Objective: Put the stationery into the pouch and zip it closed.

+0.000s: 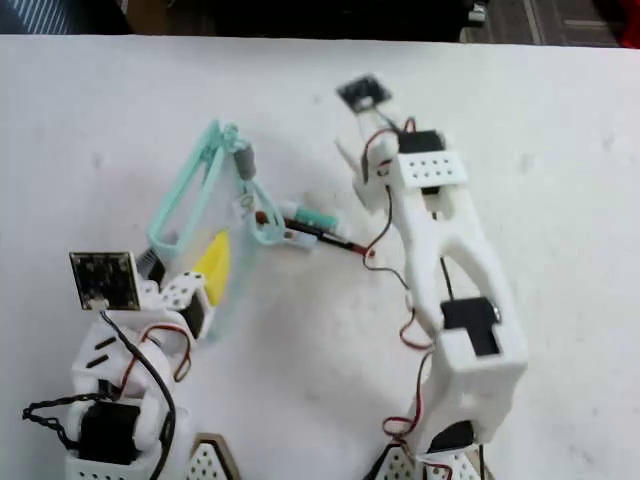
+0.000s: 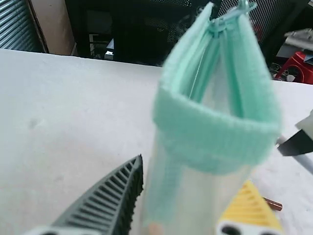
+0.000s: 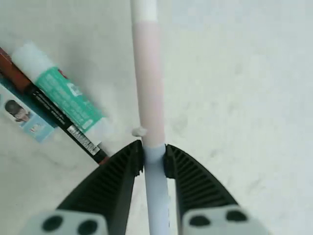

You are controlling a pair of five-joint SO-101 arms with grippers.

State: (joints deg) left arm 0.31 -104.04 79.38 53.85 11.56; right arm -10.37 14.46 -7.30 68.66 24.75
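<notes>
Within right gripper (image 3: pixel 154 151), pen (image 3: pixel 147 83) clamped, left gripper (image 2: pixel 194 172) clenched around open pouch (image 2: pixel 215 129) end

left end effector (image 2: pixel 190 193): clamped | right end effector (image 3: pixel 154 152): clamped, arm stretched forward

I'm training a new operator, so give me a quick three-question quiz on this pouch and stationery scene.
1. True or false: the pouch is zipped shut.
2. The glue stick lies: A in the pouch, B on the table, C in a gripper.
3. Fill in: the right gripper is shut on a ____.
Key: 1 false; 2 B; 3 pen.
</notes>
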